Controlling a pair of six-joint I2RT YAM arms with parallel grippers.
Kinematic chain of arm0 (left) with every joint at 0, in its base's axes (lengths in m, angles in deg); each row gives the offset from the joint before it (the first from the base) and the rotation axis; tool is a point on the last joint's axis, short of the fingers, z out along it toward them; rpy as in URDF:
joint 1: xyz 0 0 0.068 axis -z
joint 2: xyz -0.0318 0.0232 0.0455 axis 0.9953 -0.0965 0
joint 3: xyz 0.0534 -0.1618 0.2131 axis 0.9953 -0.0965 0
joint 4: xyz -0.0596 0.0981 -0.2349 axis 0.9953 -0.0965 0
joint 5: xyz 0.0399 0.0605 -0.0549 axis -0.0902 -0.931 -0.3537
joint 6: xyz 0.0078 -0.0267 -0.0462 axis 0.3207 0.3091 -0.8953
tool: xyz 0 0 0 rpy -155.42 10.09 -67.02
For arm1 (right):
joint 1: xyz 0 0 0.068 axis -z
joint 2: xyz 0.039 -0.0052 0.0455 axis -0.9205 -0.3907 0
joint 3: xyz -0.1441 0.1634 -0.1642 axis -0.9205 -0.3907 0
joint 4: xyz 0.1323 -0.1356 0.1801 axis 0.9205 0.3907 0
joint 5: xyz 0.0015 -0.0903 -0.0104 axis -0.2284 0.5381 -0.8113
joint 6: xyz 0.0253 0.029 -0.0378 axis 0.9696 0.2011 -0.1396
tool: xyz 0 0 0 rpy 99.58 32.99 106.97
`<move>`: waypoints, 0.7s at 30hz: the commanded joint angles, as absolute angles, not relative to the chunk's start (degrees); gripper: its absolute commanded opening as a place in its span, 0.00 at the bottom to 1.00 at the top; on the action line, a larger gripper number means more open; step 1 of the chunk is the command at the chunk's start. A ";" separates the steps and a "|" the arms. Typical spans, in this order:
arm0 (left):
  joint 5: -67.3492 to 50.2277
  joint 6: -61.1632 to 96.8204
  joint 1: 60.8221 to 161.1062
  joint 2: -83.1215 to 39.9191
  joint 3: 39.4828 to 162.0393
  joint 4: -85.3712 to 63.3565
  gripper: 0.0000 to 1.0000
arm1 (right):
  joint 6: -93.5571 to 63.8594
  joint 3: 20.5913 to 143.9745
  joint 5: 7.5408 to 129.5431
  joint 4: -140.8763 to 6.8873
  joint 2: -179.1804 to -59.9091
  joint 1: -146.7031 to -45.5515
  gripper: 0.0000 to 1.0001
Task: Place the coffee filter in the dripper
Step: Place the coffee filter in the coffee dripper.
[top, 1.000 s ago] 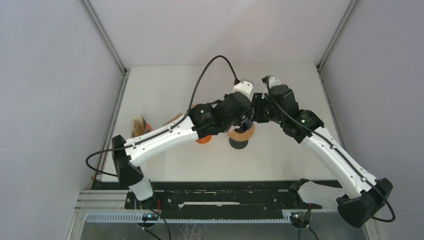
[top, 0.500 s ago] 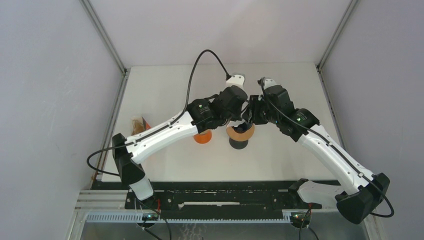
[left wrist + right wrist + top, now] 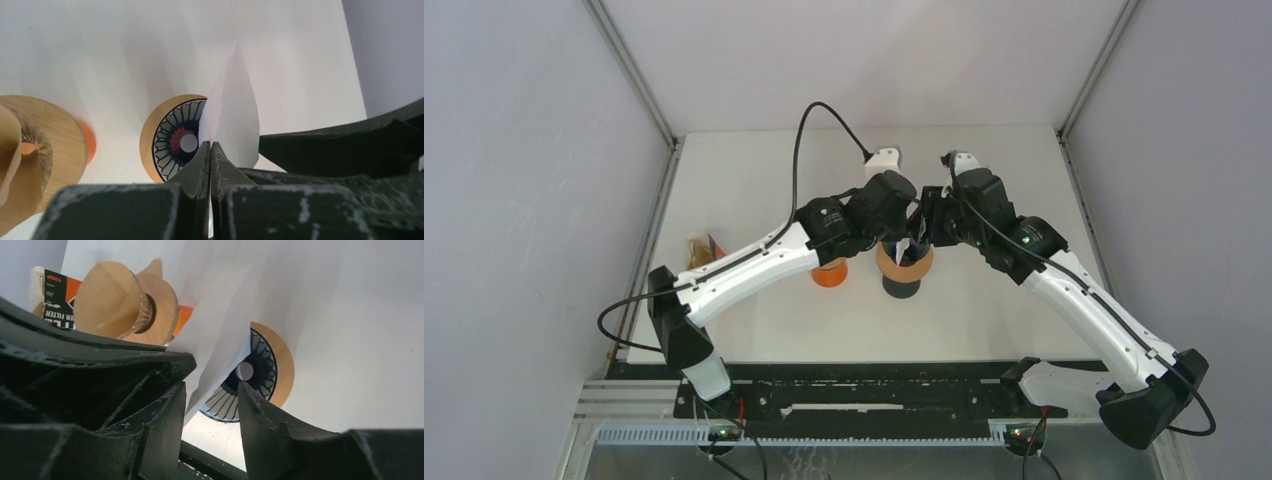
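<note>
White paper is what I have hold of: my left pincer [image 3: 210,150] is pressed fully together on one edge of the coffee filter [image 3: 232,115], which reaches out beyond the tips as a pointed, folded leaf. It is held in the air over the mouth of the dripper [image 3: 150,137] and hides the right part of that mouth in my left wrist view; I cannot tell whether the paper touches the rim. The dripper has a pale wooden ring around a dark ribbed funnel with 1 round hole at the bottom, and it stands near the middle of the bench [image 3: 754,180]. My right pincer [image 3: 210,400] comes in from the other side, about half open, its 2 fingers [image 3: 167,405] standing on either side of the filter's near edge. The paper lies against the finger on the left of that view and a gap shows between it and the other finger, so this pincer has no grip on anything. From above, both wrists meet nose to nose over the dripper, and a sliver of white shows between them. Just beside the dripper, on the side toward the bench's left edge, stands a wooden holder [image 3: 55,135] on an orange base [image 3: 829,277], with brown paper showing at it. Further that way, close to the left edge of the bench, lies a filter pack [image 3: 56,292] with an orange and black label.
</note>
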State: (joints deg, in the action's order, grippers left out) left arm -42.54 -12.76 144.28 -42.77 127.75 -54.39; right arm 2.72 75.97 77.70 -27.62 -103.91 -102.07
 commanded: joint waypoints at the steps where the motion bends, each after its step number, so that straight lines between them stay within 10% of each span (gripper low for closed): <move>1: -44.06 -18.77 144.13 -40.09 127.29 -54.56 0.00 | 3.79 78.97 78.84 -29.72 -103.43 -103.65 0.51; 21: -43.51 -18.25 144.01 -38.68 125.55 -55.76 0.00 | 0.27 78.81 84.23 -26.89 -106.23 -104.62 0.33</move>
State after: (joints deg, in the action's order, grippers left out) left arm -43.56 -18.19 144.17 -41.28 125.91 -56.11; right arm 1.73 76.93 83.87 -26.20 -105.82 -104.23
